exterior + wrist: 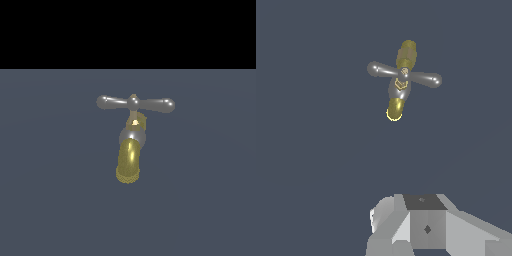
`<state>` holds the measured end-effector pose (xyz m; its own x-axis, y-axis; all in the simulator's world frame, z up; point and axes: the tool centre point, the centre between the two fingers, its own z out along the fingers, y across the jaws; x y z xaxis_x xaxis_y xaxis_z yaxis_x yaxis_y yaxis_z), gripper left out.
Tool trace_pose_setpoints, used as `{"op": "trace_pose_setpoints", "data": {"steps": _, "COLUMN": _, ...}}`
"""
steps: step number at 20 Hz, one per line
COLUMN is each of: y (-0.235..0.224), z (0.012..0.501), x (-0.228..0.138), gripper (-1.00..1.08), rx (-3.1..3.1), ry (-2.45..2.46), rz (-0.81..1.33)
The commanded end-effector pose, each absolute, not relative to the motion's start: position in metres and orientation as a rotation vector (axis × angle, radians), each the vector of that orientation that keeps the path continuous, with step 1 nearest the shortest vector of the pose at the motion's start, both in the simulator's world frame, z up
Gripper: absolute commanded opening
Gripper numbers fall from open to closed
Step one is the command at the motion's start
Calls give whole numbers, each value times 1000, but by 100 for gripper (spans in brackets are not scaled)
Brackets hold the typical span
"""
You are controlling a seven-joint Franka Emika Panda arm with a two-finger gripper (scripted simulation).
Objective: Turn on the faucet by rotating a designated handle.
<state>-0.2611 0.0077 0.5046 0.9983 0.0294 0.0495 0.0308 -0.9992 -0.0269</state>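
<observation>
The white robot gripper (421, 225), finger state impossible to tell, sits well apart from the untouched glossy grey crossbar handle (135, 103) on the gold-brass faucet (129, 162).

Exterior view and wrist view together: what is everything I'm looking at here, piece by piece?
faucet: one, shiny gold-brass spout with silver ball joint, alone near the middle of the floor.
handle: one, glossy grey crossbar with two bulb-ended arms, on top of the faucet's thin stem.
floor: one, flat dark grey-blue, under the faucet.
gripper: one, white and grey, seen only in the wrist view, well apart from the faucet, touching nothing; open or shut cannot be told.
</observation>
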Motion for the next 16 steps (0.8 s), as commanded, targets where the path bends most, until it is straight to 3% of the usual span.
{"op": "trace_pose_setpoints", "data": {"steps": 1, "y": 8, "z": 505, "x": -261, "gripper": -100, "rx": -3113, "ry": -47, "rz": -76}}
{"op": "trace_pose_setpoints", "data": {"steps": 16, "y": -9, "z": 473, "x": -255, "gripper": -100, "rx": -3105, "ry": -258, "rz": -69}}
